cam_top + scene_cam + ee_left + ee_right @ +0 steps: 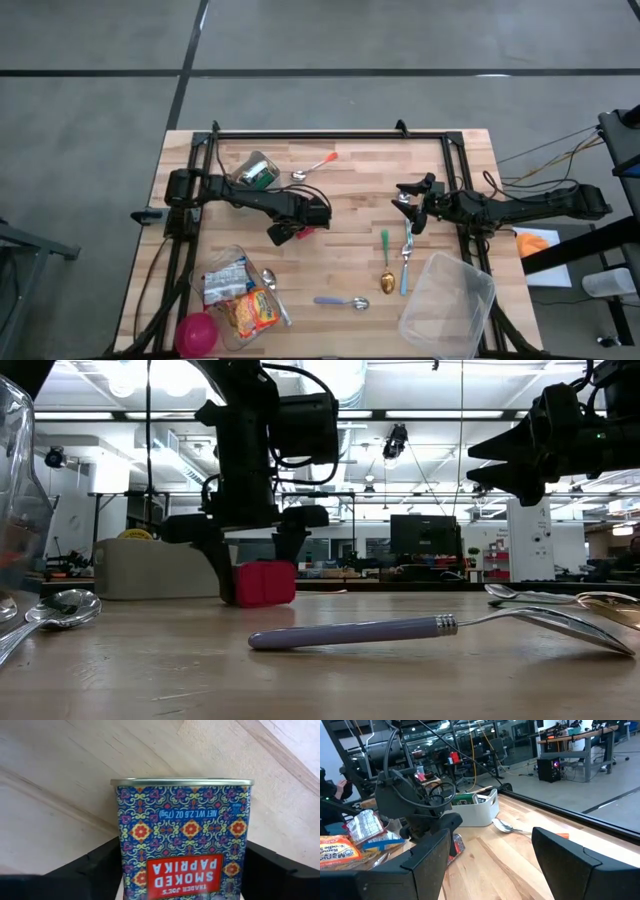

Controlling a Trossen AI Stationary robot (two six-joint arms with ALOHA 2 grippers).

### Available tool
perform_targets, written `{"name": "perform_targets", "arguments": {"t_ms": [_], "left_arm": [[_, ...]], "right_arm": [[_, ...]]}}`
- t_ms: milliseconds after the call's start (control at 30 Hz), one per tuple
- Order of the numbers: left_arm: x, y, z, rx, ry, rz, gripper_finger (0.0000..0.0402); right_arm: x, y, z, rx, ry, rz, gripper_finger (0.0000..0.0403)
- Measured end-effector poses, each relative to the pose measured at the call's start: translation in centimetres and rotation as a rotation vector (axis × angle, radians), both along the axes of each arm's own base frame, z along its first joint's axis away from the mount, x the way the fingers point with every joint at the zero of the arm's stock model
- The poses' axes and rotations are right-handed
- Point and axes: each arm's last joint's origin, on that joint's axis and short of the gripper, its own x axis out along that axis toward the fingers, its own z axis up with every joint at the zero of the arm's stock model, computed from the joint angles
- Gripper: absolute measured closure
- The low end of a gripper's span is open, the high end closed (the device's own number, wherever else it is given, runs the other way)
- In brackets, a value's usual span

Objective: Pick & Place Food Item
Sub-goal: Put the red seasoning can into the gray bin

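Observation:
A paprika tin (182,835) with a blue patterned label and a red name plate lies on the wooden table (350,200), label face up; in the low view it shows as a red block (265,582). My left gripper (288,234) points down over it, one finger on each side. My right gripper (410,207) hangs level above the table's right part, open, with nothing between its fingers (420,865). My left gripper has the tin's two long sides (121,865) between its two fingers (95,870), which come from above, pointing down. In the left wrist view both fingers lie against the sides with no gap showing. The tin rests on the table.
A green can (258,172) and an orange-handled spoon (315,165) lie at the far left. A clear container of snack packets (240,295) and a pink bowl (197,332) sit near left. A purple spoon (340,301), more cutlery (395,262) and a clear container (448,305) lie near right.

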Motion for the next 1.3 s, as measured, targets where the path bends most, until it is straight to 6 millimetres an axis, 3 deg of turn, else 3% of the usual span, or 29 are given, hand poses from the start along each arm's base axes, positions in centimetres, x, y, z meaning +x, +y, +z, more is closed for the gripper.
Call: {"name": "perform_targets", "arguments": {"t_ms": [267, 800, 1100, 1300], "left_arm": [[0.0, 0.0, 0.0, 0.000, 0.000, -0.003, 0.0129], [0.0, 0.0, 0.5, 0.002, -0.015, -0.034, 0.0118], [-0.9, 0.2, 4.2, 0.066, -0.061, -0.175, 0.0117], [-2.4, 0.5, 7.9, 0.243, -0.047, -0.441, 0.0117]], "right_arm": [[0.0, 0.0, 0.0, 0.000, 0.000, 0.000, 0.0126], [0.0, 0.0, 0.0, 0.000, 0.000, 0.000, 0.0126], [0.0, 0.0, 0.0, 0.000, 0.000, 0.000, 0.0126], [0.0, 0.0, 0.0, 0.000, 0.000, 0.000, 0.0126]]}}
